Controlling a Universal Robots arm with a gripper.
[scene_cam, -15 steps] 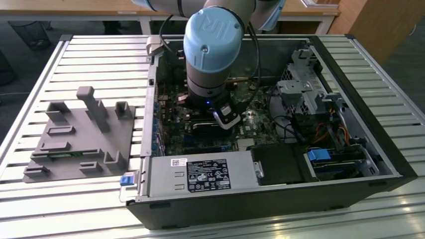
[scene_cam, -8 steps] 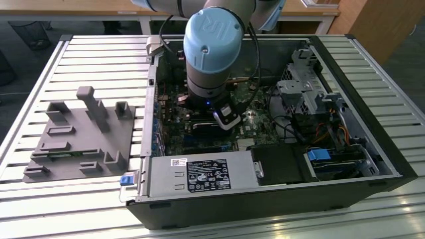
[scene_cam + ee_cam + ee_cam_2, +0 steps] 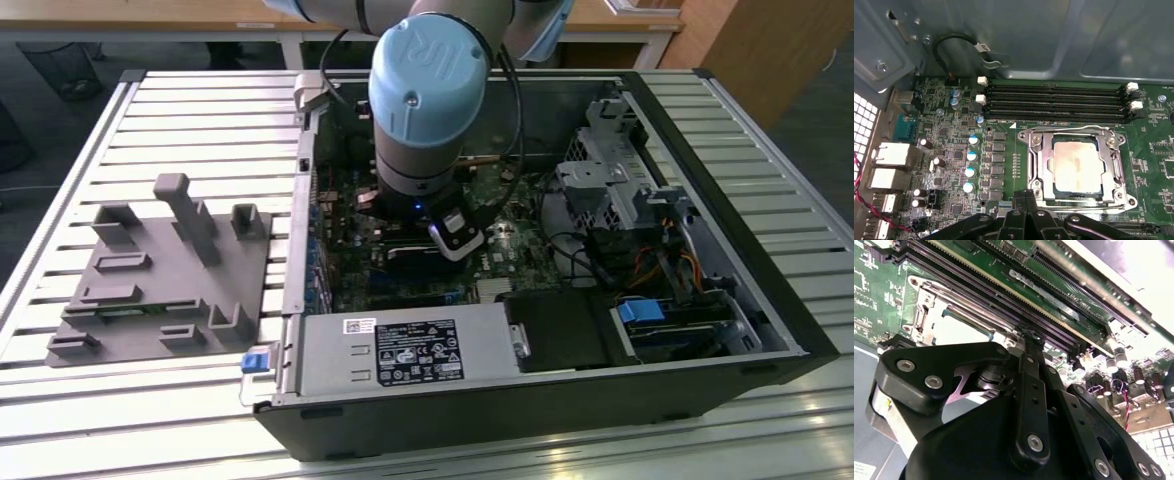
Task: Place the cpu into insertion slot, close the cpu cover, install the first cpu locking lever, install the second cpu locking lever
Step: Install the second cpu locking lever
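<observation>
The cpu (image 3: 1077,169) lies seated in the insertion slot (image 3: 1030,165) with the cpu cover (image 3: 1043,165) down around it — the hand (image 3: 1025,196), fingers pressed together and empty, sits just beside the socket's edge.

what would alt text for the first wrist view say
A silvery-tan cpu sits in the insertion slot on a green motherboard, with the cpu cover closed around it. The gripper, fingers together, is beside the socket's edge; long black memory slots run along the socket's far side.
</observation>
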